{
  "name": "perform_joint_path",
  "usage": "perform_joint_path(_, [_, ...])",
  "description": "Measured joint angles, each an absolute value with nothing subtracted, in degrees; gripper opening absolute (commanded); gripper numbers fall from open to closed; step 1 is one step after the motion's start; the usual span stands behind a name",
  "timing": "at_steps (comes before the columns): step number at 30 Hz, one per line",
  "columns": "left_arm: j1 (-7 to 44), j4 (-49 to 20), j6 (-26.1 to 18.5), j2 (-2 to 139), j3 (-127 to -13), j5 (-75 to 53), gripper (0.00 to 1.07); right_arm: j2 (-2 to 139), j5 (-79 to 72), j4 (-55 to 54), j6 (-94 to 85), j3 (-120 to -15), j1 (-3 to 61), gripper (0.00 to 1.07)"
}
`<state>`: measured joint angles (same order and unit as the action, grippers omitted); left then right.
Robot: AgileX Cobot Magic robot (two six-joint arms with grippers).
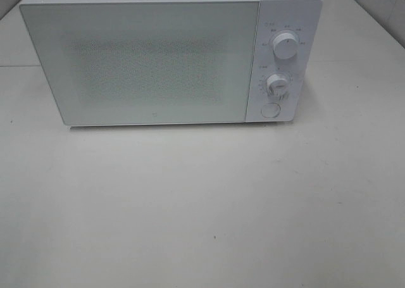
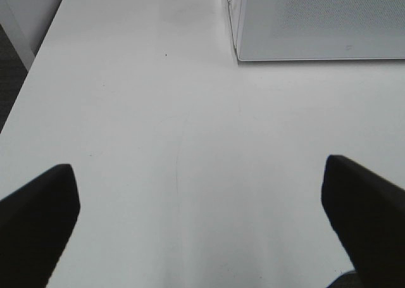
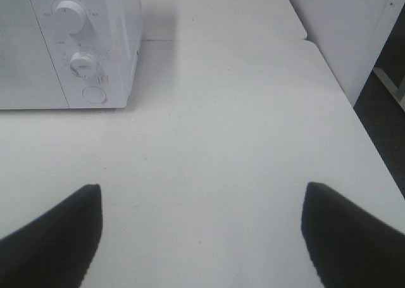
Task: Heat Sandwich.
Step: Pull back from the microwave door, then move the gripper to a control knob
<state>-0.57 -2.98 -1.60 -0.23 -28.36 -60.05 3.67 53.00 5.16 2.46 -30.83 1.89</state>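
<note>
No sandwich in any view; maybe inside shut microwave (image 1: 139, 60), cannot tell. My left gripper (image 2: 199, 171) and right gripper (image 3: 202, 192): jaws wide apart, empty, over table (image 1: 202, 206). Judge sandwich light, soft, crushable, layers slide; pinch gently across bread sides, low.

White matte tabletop (image 1: 202, 206) across every view, softly and evenly lit, with only faint shadows. Thin seam (image 3: 221, 40) between two slabs toward the back. A few tiny dark specks on the surface. Beyond the left edge, dark grey floor (image 2: 9, 79) and a white upright panel (image 2: 28, 16). Past the right edge, dark floor too, beside a white cabinet side (image 3: 342, 35). Pale wall with thin joint lines (image 1: 380, 9) at the far right corner.
</note>
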Motion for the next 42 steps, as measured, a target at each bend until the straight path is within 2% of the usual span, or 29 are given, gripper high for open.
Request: perform_joint_path(42, [-0.57,-2.98,-1.60,-0.23,-28.36,-60.05,0.99,49.16,9.34,5.33,2.46,-29.45,1.89,0.76])
